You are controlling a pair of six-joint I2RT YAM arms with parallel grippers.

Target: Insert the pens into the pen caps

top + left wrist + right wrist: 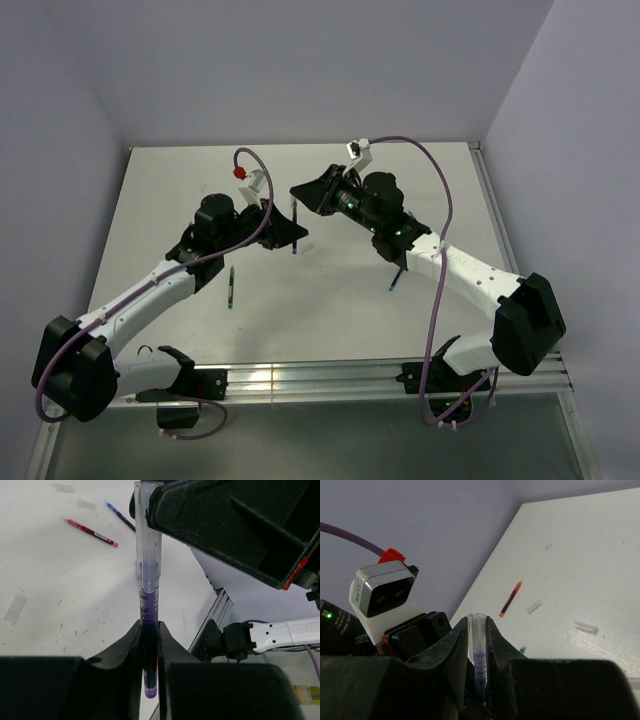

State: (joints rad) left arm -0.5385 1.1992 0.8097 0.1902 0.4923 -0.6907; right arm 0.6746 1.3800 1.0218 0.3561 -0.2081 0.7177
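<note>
Purple pen (pixel 149 650) in left hand (pixel 150 627); cap (pixel 148 530) in right hand (pixel 478 625)

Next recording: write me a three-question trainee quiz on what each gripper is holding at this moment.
1. True or false: the left gripper is shut on the purple pen.
2. The right gripper holds: A) a second pen B) the clear cap C) nothing.
3. Fill in: one end of the purple pen sits inside the ____.
Key: 1 true; 2 B; 3 clear cap.
</note>
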